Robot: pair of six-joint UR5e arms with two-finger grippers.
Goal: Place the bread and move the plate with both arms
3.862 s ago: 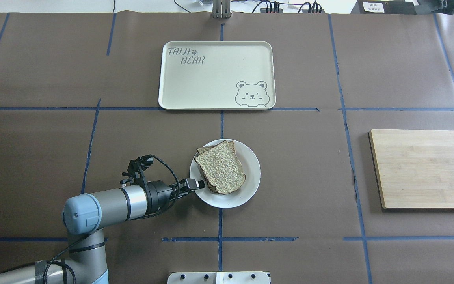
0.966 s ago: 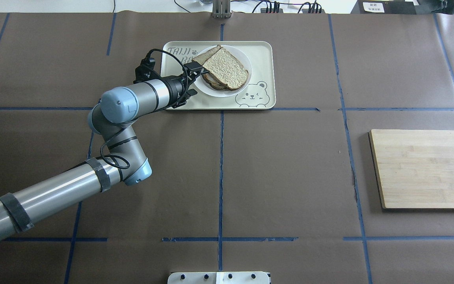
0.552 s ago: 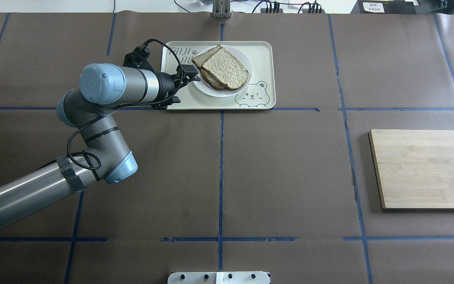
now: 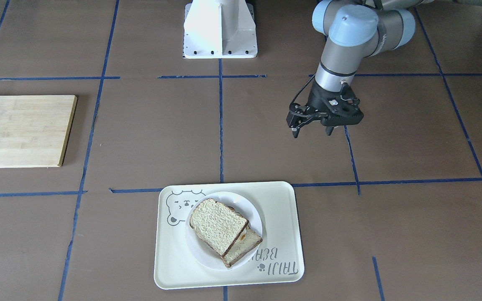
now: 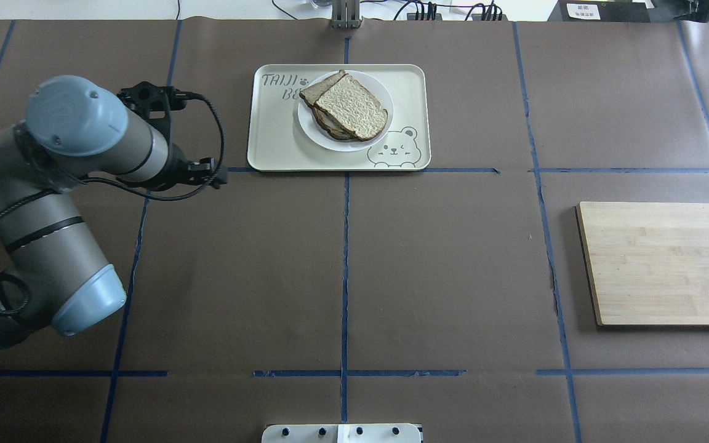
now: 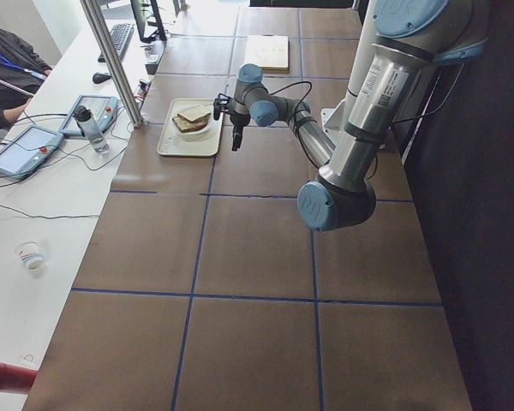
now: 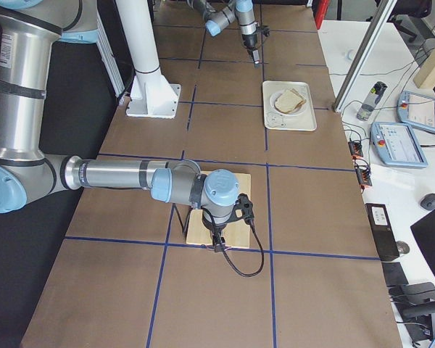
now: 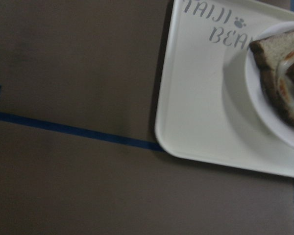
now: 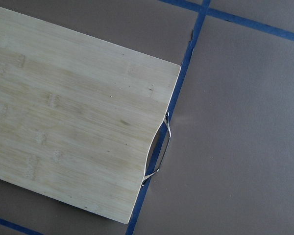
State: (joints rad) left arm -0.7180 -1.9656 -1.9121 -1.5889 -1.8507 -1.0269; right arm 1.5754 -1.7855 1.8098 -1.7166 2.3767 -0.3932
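Job all but done: on the near left of the brown worktop (image 5: 453,277), the robot's left arm (image 5: 102,147) had drawn back from the tray (image 5: 274,135). Its left pincer (image 4: 313,130) hung released and empty, fingers spread, well apart from everything it had handled. Seconds before, that pincer had gripped the plate (image 4: 207,257) by its rim at mid-worktop. A second before, it was still on the rim, with the plate already set on the tray.

To the right, the right pincer (image 7: 217,245) hung over the right end of a bamboo cutting board (image 5: 662,264). It was released.

At the far centre, the plate sat inside the cream tray, toward its far edge. The bread (image 5: 351,107) lay on the plate on top of a second slice (image 4: 247,244), a trace of white and orange showing between them. With the bread stacked and the plate delivered and let go, both parts of the task appeared finished, and only the arms' retreat seemed left.

The tray carried grey lettering (image 4: 278,261) reading "TAIJI BEAR" with a paw print. From overhead the plate covered part of it. A winking bear drawing (image 5: 391,147) sat in the tray's near right corner.
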